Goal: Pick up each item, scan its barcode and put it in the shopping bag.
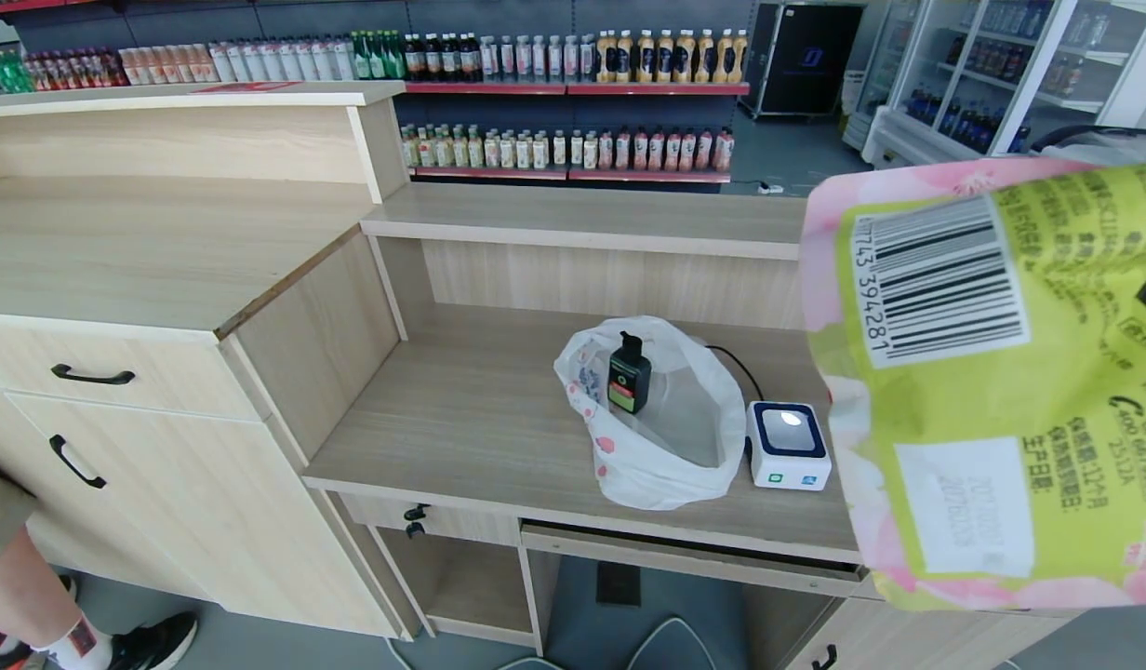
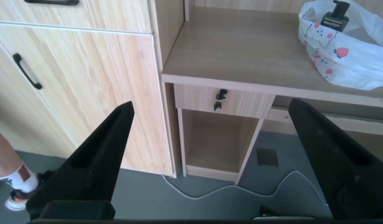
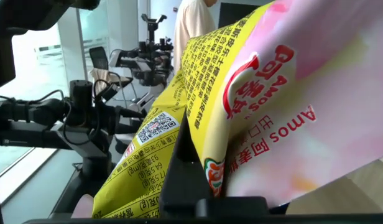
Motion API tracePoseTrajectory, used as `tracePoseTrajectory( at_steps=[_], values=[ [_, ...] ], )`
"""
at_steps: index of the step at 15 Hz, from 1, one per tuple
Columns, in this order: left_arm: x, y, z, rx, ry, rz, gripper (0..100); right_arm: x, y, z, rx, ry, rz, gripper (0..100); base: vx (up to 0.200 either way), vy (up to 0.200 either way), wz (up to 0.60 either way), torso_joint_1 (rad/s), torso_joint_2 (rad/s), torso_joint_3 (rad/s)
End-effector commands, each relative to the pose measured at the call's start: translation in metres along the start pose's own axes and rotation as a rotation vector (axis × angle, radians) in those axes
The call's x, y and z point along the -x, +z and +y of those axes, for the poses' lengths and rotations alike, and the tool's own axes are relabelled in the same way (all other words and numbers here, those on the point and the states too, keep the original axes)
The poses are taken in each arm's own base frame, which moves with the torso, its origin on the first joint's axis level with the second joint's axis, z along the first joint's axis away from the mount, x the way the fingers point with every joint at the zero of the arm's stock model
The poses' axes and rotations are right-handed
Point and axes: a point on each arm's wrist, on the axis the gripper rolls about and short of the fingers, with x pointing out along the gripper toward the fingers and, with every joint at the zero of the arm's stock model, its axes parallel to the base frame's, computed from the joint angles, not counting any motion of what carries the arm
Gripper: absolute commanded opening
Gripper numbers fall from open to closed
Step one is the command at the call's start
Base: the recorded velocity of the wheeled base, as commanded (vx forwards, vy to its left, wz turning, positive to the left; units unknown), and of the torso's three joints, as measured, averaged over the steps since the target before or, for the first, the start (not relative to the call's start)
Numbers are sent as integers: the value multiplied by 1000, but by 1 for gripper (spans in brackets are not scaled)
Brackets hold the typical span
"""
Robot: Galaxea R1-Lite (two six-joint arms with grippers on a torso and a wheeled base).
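One glossy green-and-pink snack packet [image 1: 992, 372] hangs high right in the head view, long axis near level, barcode toward the camera. A crinkled white shopping bag [image 1: 657, 456] and boxy scanner [image 1: 789, 445] sit on a pale wood counter [image 1: 461, 419]. Left wrist view: left gripper [image 2: 210, 106] jaws wide, bare. Right wrist view: right gripper [image 3: 188, 162] pinches the packet's creased film.

Head camera: high, facing forward and down onto desk [image 1: 461, 409]; snack packet [image 1: 992, 372] close before lens. Left wrist: low, facing desk front, sharing shopping bag [image 1: 647, 479]. Right wrist: tight against packet.
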Motion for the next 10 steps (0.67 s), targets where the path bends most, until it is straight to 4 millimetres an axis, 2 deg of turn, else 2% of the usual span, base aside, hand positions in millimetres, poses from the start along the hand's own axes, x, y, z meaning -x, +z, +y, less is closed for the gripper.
tracePoseTrajectory(
  at_steps=[1,10],
  values=[
    [0,0,0,0,1,0,100,1,4,4,14,4,-7,0,0,0,0,0,0,0],
    [0,0,0,0,1,0,100,10,16,20,19,-20,0,0,0,0,0,0,0,0]
  ],
)
